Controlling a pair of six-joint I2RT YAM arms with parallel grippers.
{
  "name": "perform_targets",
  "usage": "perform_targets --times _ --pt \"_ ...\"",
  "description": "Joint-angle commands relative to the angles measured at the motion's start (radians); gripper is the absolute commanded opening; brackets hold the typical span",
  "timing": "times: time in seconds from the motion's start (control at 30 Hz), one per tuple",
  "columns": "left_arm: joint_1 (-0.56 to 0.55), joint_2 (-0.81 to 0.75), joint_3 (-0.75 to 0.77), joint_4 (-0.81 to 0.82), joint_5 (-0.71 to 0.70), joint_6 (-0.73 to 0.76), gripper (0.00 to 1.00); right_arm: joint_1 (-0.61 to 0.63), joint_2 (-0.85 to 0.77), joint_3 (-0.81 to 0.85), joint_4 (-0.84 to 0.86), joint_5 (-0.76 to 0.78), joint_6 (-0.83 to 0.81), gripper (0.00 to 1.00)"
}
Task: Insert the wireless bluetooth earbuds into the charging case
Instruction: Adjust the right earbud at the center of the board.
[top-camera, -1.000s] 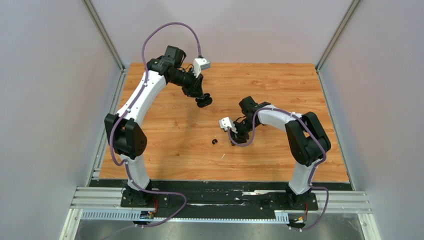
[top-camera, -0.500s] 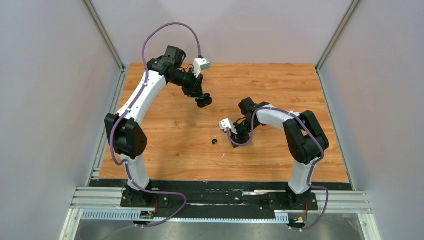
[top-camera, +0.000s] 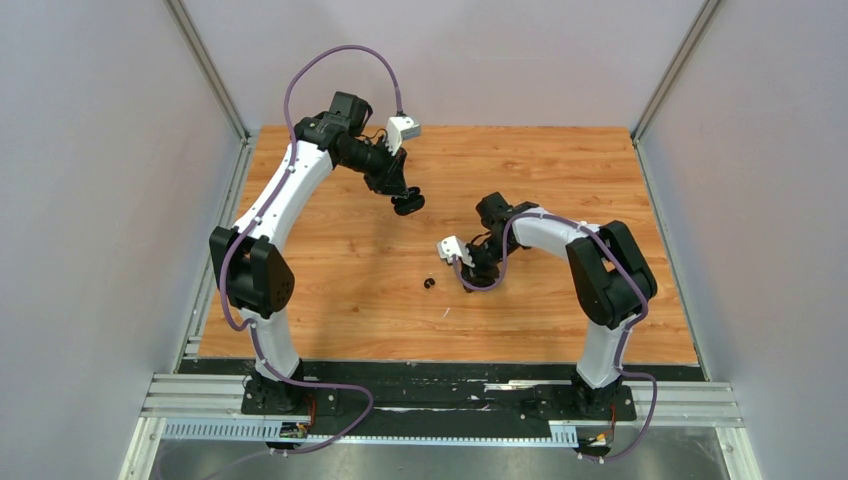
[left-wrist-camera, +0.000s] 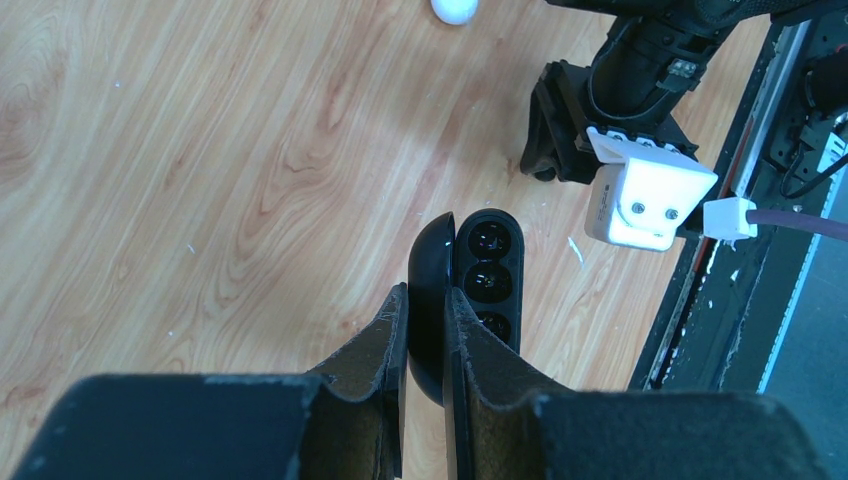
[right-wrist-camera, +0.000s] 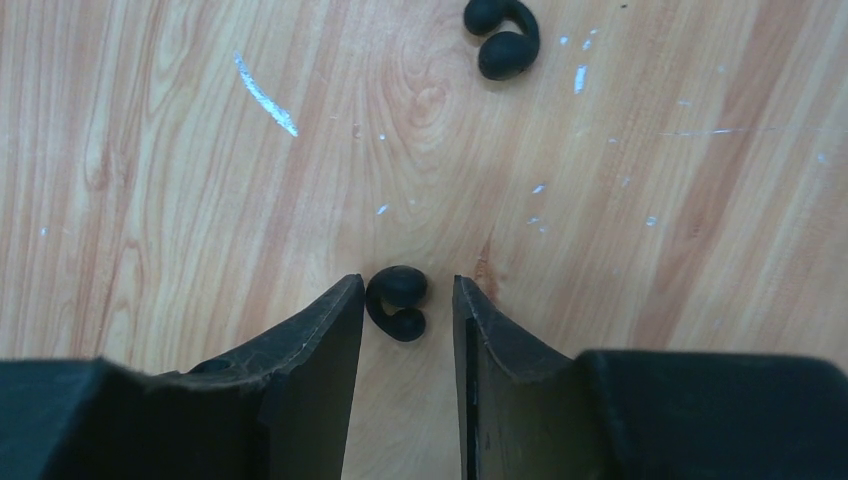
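right arm barely shifted in the last second, so no pick yet: right gripper (right-wrist-camera: 405, 284) jaws are spread around 1 black earbud (right-wrist-camera: 398, 302) on the table (right-wrist-camera: 150, 150), untouched. open charging case (left-wrist-camera: 488, 262) is pinched in left gripper (left-wrist-camera: 425, 300). 2nd black earbud (right-wrist-camera: 502, 26) well apart, table edges far, closing room judged ample.

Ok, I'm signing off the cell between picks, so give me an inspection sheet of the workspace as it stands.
Surface: wooden tabletop, faint white flecks and scratches.
Job's things: black case, open; one black earbud on the wood; second earbud lying farther off.
Clutter: white round thing, cut off at the left wrist view's edge, unidentified.
Grippers: left gripper shut on the case's lid; right gripper open, straddling the earbud.
Cables: purple cables looped along both arms.
Surroundings: grey walls, metal frame rails.
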Motion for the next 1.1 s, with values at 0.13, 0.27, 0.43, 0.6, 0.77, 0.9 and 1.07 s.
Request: perform_targets --times 0.13,0.27,0.43,0.6,0.77,0.9,1.07 --pt "0.003 0.0 0.026 0.007 0.028 -0.018 0.0 -0.009 -0.017 0.085 0.021 -0.009 -0.026 0.38" --pt "0.003 -0.001 0.03 0.009 0.03 -0.02 0.0 -0.009 -0.016 0.09 0.022 -0.009 -0.019 0.36" --pt "0.004 0.003 0.029 0.01 0.033 -0.021 0.0 -0.009 -0.015 0.087 0.02 -0.007 -0.004 0.29" --pt "0.003 0.006 0.035 0.011 0.033 -0.024 0.0 -0.009 -0.011 0.088 0.022 0.009 0.009 0.22" --pt "0.002 0.009 0.038 0.012 0.037 -0.026 0.0 -0.009 -0.012 0.091 0.022 0.023 0.022 0.2" --pt "0.002 0.009 0.038 0.013 0.036 -0.029 0.0 -0.009 -0.004 0.097 0.024 0.034 0.04 0.18" --pt "0.002 0.008 0.037 0.014 0.037 -0.03 0.0 -0.009 0.003 0.103 0.035 0.055 0.071 0.19"
